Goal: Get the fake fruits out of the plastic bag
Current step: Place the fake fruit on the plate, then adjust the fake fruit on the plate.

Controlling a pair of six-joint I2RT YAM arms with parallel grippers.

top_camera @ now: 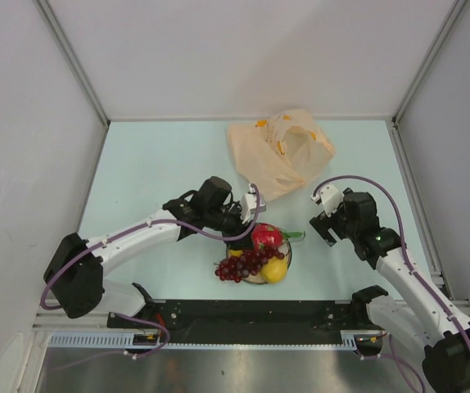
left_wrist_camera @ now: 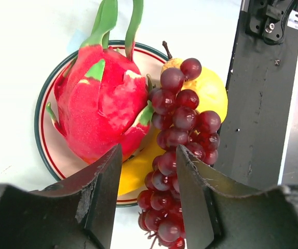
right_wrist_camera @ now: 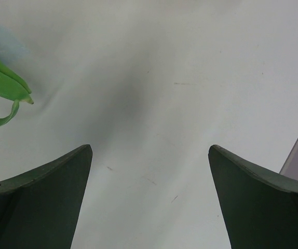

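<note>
The pale-orange plastic bag (top_camera: 280, 151) lies crumpled at the back of the table. The fake fruits lie together on a round plate (left_wrist_camera: 41, 136): red dragon fruit (left_wrist_camera: 99, 104), dark grape bunch (left_wrist_camera: 183, 132), lemon (left_wrist_camera: 214, 91) and banana (left_wrist_camera: 136, 168). In the top view the dragon fruit (top_camera: 266, 237), grapes (top_camera: 239, 265) and lemon (top_camera: 274, 271) show on that plate. My left gripper (left_wrist_camera: 148, 155) is open just above the plate, with part of the grape bunch below the gap, close to the right finger. My right gripper (right_wrist_camera: 150, 150) is open and empty over bare table, to the right of the plate.
The black base rail (left_wrist_camera: 263, 104) runs along the near edge, right beside the plate. White walls close in the table on three sides. The dragon fruit's green tips (right_wrist_camera: 3, 85) reach into the left of the right wrist view.
</note>
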